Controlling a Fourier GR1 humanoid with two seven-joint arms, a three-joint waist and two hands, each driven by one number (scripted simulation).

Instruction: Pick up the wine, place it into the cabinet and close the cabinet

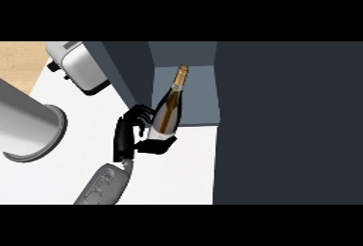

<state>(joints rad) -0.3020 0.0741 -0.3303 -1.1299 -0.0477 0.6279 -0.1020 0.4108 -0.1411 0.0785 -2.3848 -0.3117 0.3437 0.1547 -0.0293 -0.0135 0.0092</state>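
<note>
The wine bottle point(169, 109) is dark with a gold foil neck and leans with its neck into the cabinet's grey-blue opening point(200, 98). Its base is still over the white counter at the opening's front edge. My left hand point(126, 137) is shut on the bottle's lower part, fingers curled on its left side and thumb under the base. The cabinet's dark open door point(284, 120) fills the right of the view. The cabinet's left side wall stands just left of the opening. My right hand does not show.
A silver toaster point(77, 67) stands at the back left of the white counter point(177, 178). A large grey round pot point(28, 126) sits at the left edge. Wooden floor shows at the top left corner.
</note>
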